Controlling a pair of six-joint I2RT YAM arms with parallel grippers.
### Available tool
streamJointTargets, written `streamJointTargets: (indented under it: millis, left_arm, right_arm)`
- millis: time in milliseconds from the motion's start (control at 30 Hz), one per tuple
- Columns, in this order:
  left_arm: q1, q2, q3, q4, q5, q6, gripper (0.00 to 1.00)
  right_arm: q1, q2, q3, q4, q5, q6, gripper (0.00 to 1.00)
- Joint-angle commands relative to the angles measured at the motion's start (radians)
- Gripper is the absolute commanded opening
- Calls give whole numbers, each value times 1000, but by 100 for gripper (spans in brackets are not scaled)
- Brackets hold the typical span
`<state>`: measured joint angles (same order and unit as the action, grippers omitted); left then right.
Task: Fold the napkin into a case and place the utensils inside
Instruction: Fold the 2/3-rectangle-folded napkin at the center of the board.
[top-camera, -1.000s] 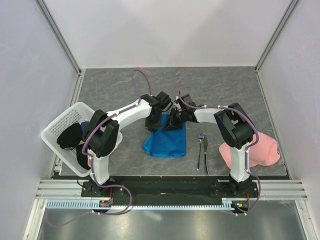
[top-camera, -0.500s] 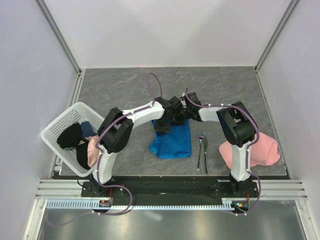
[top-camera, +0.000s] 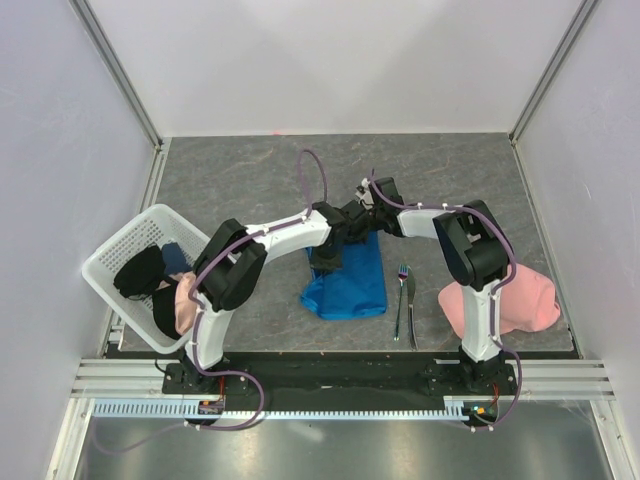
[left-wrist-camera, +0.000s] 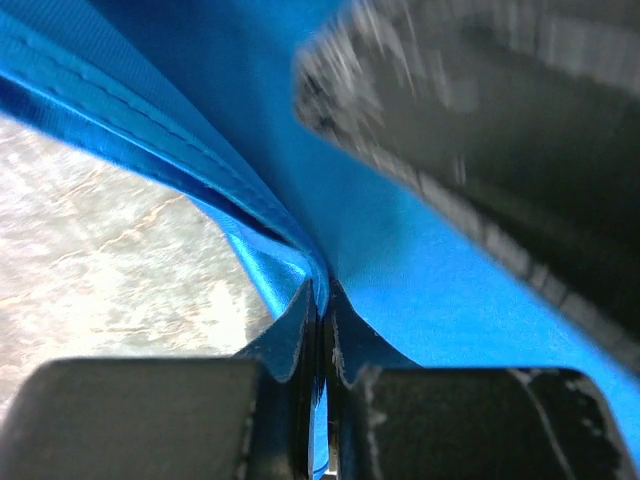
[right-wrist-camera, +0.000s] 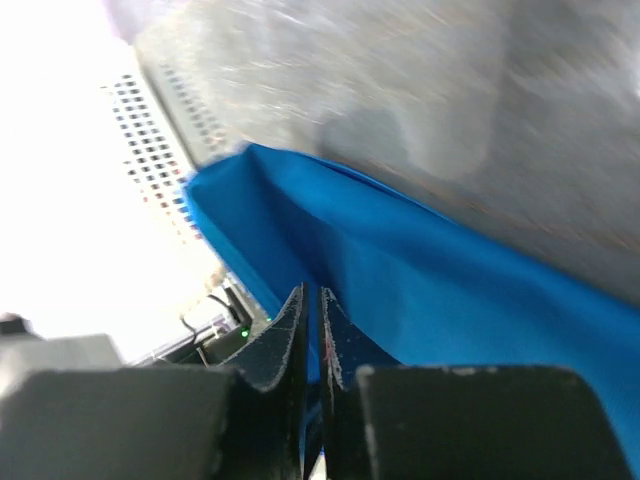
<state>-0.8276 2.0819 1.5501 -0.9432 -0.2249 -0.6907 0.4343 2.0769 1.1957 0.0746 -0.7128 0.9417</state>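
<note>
Fold part done: napkin (top-camera: 348, 288) doubled, not narrow yet. L claw (left-wrist-camera: 322, 292) clamps its left edge, R claw (right-wrist-camera: 312, 302) shut, empty. Fork (top-camera: 400, 302), knife (top-camera: 411, 315) right of napkin, not inside.

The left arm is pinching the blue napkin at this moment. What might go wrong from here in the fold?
1. The left gripper pinches the napkin at its left edge, with the empty right gripper close by. The thin fabric may slip out or bunch between them, leaving a crooked fold.
2. The fork and knife lie just right of the napkin. Dragging the cloth that way might knock them askew.
</note>
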Motion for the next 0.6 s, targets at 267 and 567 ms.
streamJointTargets:
  millis: [267,567]
  left_arm:
    - [-24,-118,-100,76,-96,-29,4]
    - [-41,-160,-114,132,-102,28,4]
  right_arm:
    - [14,113,191,80,-188,-64,39]
    - [38,152,197,142,-223,-32,50]
